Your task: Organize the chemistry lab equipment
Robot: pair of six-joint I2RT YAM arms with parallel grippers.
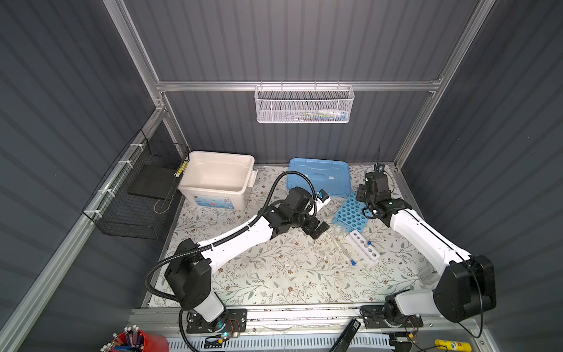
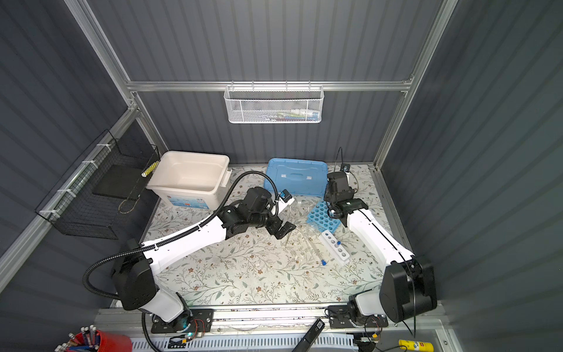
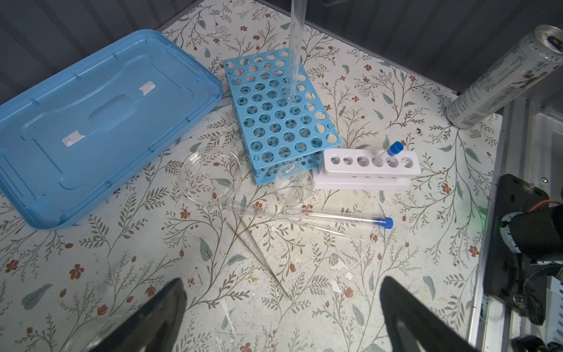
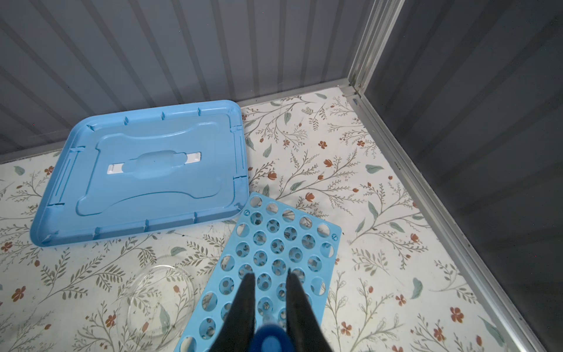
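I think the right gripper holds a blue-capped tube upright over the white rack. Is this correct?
No. The right gripper holds the tube upright over the blue rack, not the white rack, with its lower end at one of the holes. The left wrist view shows this.

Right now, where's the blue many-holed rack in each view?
In a top view: blue rack right of centre, just in front of the light-blue lid.
In a top view: same place, lid behind it.
Left wrist, between lid and white one-row rack.
Right wrist, beneath the right fingers.
Shared landmark: the lid, next to the rack everywhere.
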